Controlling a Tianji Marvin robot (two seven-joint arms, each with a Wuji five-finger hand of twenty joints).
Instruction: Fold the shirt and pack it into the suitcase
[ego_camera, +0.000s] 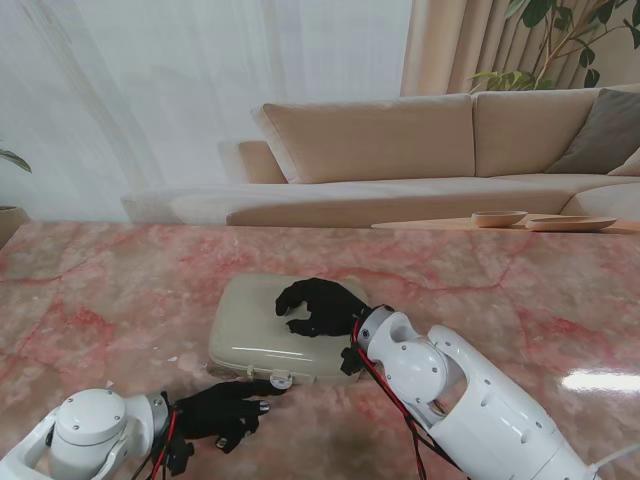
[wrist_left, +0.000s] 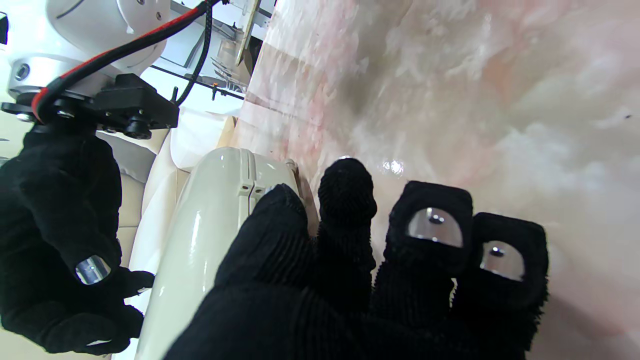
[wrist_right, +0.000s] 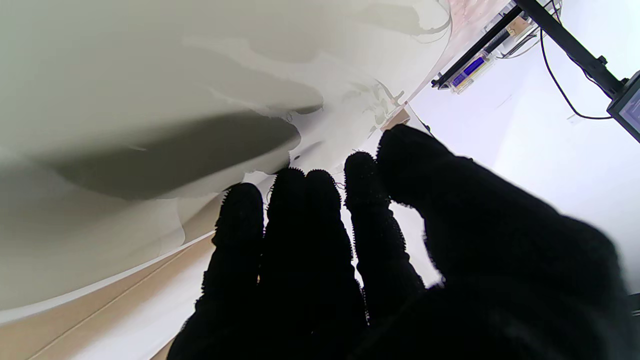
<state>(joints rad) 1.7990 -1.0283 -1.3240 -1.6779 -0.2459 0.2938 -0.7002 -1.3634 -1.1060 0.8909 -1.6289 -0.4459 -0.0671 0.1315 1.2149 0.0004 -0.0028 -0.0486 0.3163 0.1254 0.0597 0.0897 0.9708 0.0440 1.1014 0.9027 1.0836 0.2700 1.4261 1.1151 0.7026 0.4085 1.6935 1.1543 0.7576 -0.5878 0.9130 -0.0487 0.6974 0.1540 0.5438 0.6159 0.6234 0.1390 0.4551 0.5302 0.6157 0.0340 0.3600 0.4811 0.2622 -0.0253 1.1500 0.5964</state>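
The left hand (ego_camera: 225, 408) lies loosely curled, gripping nothing, fingertips at the closed suitcase (ego_camera: 262, 340)'s near edge, probably at its latch. Farther on, the right hand (ego_camera: 318, 305) rests its curled fingertips on the lid. No shirt shows.

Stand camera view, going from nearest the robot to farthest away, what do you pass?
Left hand at the suitcase's near edge → suitcase, closed, with the right hand resting on its lid → bare marble table → sofa → curtains.
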